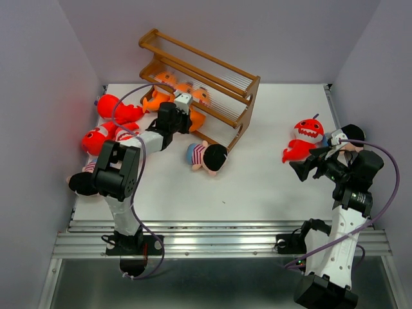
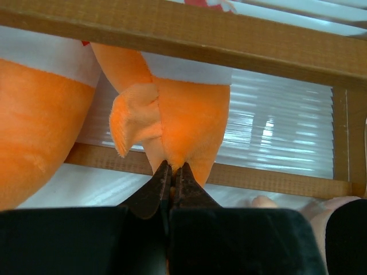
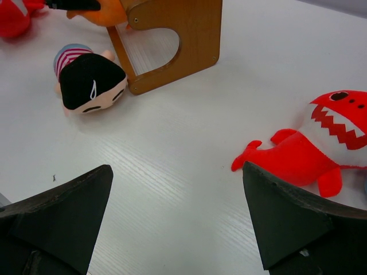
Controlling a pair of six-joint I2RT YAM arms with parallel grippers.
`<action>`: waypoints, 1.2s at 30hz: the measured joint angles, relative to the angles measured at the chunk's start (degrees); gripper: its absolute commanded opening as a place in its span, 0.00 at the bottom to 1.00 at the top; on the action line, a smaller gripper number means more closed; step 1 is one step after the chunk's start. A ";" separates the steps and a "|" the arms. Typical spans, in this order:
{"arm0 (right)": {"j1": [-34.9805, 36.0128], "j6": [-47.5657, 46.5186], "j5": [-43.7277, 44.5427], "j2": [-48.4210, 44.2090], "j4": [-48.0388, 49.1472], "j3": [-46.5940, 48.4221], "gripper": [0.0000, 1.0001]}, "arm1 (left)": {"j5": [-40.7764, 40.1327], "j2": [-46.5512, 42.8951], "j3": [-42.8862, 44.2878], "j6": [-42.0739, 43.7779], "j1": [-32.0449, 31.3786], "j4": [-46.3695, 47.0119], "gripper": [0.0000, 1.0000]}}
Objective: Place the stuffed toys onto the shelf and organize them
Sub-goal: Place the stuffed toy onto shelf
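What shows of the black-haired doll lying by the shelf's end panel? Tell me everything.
The doll is soft plush, with black hair bearing a small white mark, a peach face and a red-white striped shirt. It lies on the white table, its head by the foot of the wooden shelf. Whether they touch is unclear. Nothing holds it.

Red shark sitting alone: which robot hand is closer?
Right. The right gripper is open beside the red shark; the left gripper is away at the shelf, shut on an orange toy.
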 measured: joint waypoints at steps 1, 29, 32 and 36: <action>0.00 0.00 0.00 0.00 0.02 0.00 1.00 | 0.09 0.63 0.94 0.28 0.00 -0.68 0.00; 0.00 -0.04 0.02 0.00 0.02 0.00 1.00 | 8.00 8.31 8.79 -2.34 3.17 -5.81 0.24; 0.00 -0.04 0.02 0.00 0.00 0.00 1.00 | 7.45 8.31 9.14 -3.43 3.50 -5.90 0.31; 0.00 -0.07 0.02 0.00 0.02 0.00 1.00 | 6.86 8.31 9.14 -4.24 3.50 -5.92 0.42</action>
